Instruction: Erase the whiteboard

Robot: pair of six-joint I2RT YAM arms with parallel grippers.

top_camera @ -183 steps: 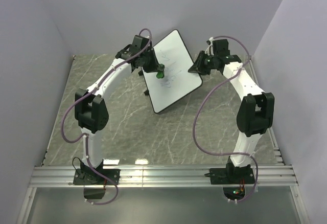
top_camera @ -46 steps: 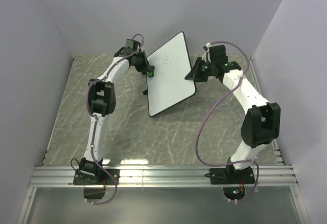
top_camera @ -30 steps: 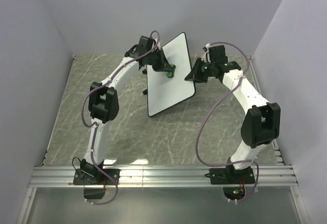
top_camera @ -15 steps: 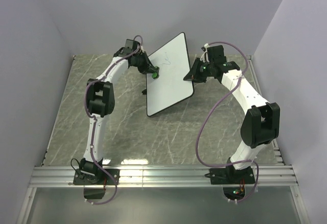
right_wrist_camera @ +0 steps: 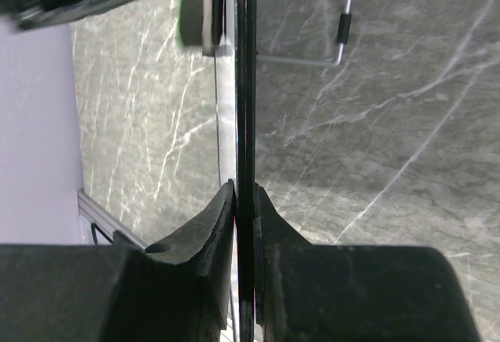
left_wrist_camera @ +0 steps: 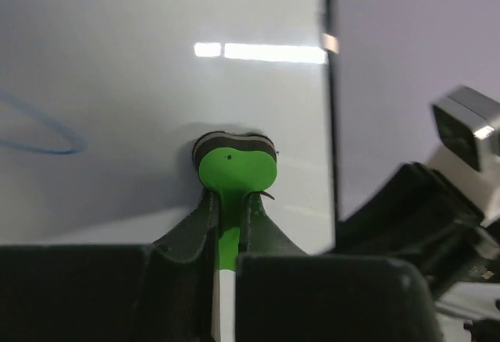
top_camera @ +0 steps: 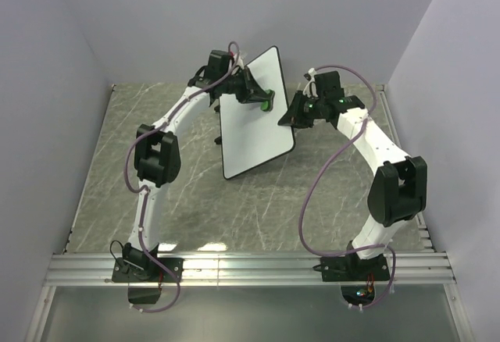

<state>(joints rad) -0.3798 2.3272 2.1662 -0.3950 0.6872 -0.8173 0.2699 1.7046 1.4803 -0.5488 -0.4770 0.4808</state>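
The whiteboard (top_camera: 254, 123) stands tilted up at the back middle of the table, white with a thin black rim. My right gripper (top_camera: 291, 115) is shut on its right edge; the right wrist view shows the board edge-on (right_wrist_camera: 244, 84) between the jaws. My left gripper (top_camera: 262, 98) is shut on the green eraser (top_camera: 266, 101) and presses it on the board's upper right part. In the left wrist view the eraser (left_wrist_camera: 234, 172) sits on the white face (left_wrist_camera: 141, 92) near the right rim, with a blue line (left_wrist_camera: 39, 127) at the left.
The board's wire foot (right_wrist_camera: 340, 33) shows behind it over the grey marble table (top_camera: 195, 201). Purple walls close in at the back and both sides. An aluminium rail (top_camera: 250, 268) runs along the near edge by the arm bases.
My left gripper has swept the eraser back and forth across the board, now at its upper right. Most of the blue scribble is gone. The board stands steeper and has turned slightly.
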